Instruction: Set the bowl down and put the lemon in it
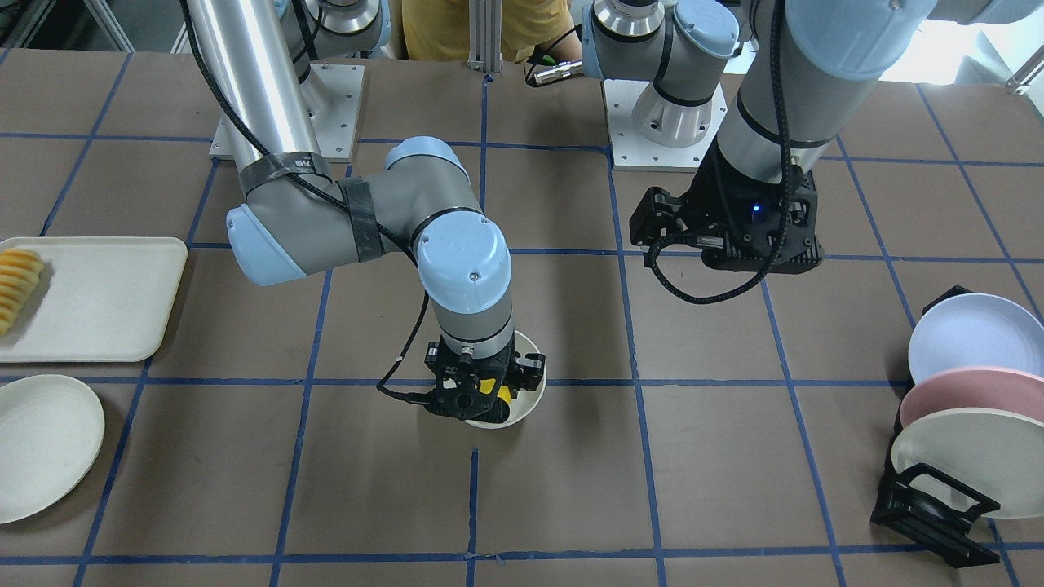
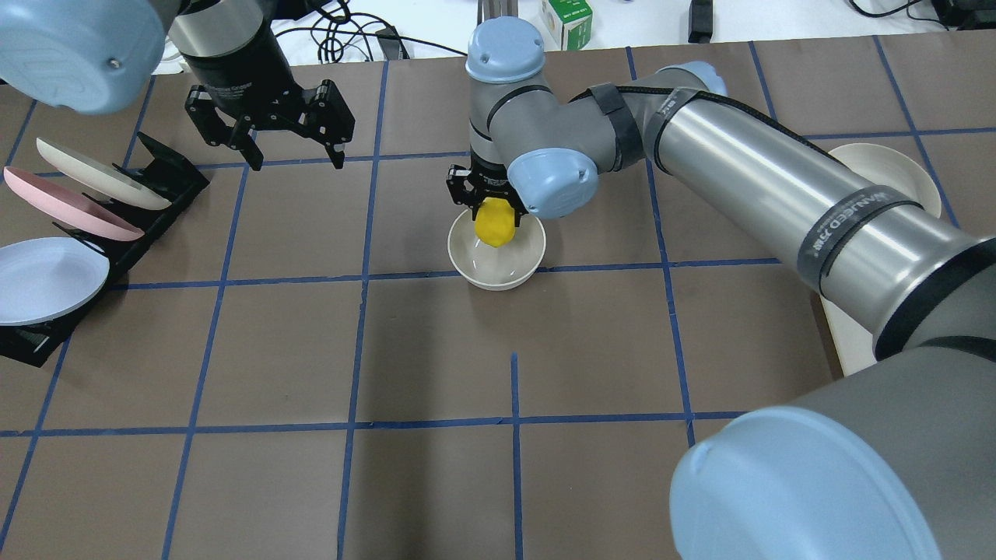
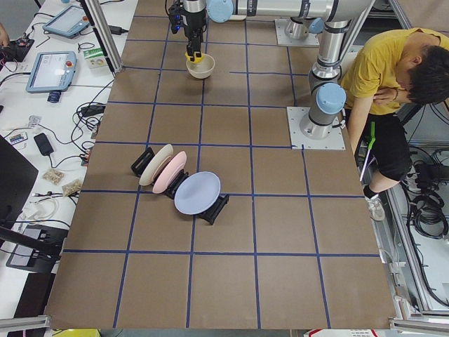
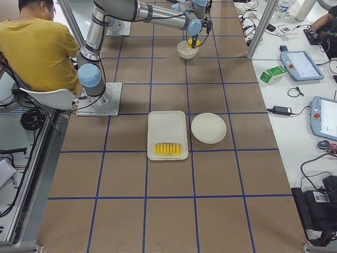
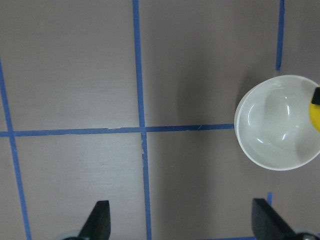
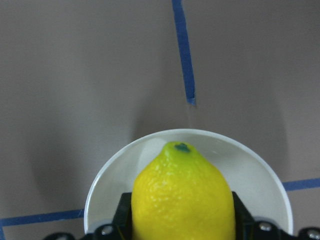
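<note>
The small off-white bowl (image 2: 498, 268) stands upright near the table's middle; it also shows in the front view (image 1: 526, 408) and the left wrist view (image 5: 275, 125). My right gripper (image 2: 496, 211) is shut on the yellow lemon (image 2: 496, 223) and holds it tip-down over the bowl's far half, about at rim height. The right wrist view shows the lemon (image 6: 182, 195) between the fingers with the bowl (image 6: 250, 170) under it. Whether the lemon touches the bowl I cannot tell. My left gripper (image 2: 268, 148) is open and empty, raised to the bowl's left.
A black rack (image 2: 167, 167) with cream, pink and blue plates stands at the left. A tray (image 1: 106, 297) with sliced yellow food (image 1: 16, 285) and a flat off-white plate (image 1: 45, 444) lie on my right side. A person sits behind the robot.
</note>
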`<action>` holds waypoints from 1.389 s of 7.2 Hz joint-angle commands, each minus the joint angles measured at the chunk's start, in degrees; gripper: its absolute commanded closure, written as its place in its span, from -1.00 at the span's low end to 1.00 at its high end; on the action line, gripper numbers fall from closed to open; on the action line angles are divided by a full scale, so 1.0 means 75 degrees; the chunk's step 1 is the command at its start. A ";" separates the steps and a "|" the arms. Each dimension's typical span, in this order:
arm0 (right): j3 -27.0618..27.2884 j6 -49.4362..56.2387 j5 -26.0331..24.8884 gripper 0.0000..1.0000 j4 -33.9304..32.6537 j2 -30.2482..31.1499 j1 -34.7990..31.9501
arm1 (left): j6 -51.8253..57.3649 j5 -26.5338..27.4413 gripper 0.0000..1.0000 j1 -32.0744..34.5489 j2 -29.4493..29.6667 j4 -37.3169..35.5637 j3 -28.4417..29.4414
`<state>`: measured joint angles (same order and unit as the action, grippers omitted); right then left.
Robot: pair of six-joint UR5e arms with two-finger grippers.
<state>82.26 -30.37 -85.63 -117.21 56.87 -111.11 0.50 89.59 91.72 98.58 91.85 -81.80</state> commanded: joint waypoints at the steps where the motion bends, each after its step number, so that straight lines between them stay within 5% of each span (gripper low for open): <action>1: 0.0408 0.0064 -0.0031 0.95 -0.0051 -0.0083 -0.0068 | 0.0051 -0.0039 -1.00 -0.0019 -0.0089 0.0035 -0.0073; 2: 0.0515 0.0088 -0.0020 0.83 -0.0133 -0.0095 -0.0068 | 0.0051 -0.0039 -1.00 -0.0018 -0.0112 0.0023 -0.0097; 7: 0.0528 0.0112 -0.0020 -0.80 -0.0157 -0.0224 -0.0068 | 0.0075 -0.0260 -1.00 -0.0205 -0.0159 0.0023 -0.0144; 8: 0.0516 0.0100 -0.0055 -1.00 -0.0157 -0.0166 -0.0068 | 0.0074 -0.0261 -1.00 -0.0194 -0.0159 0.0000 -0.0121; 10: 0.0435 0.0158 -0.0253 -1.00 0.0017 0.0370 0.0013 | 0.0063 -0.0180 -1.00 -0.0113 -0.0171 0.0000 -0.0121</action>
<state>85.93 -29.53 -86.47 -118.02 57.03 -111.44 1.06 87.84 90.46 97.37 91.91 -82.76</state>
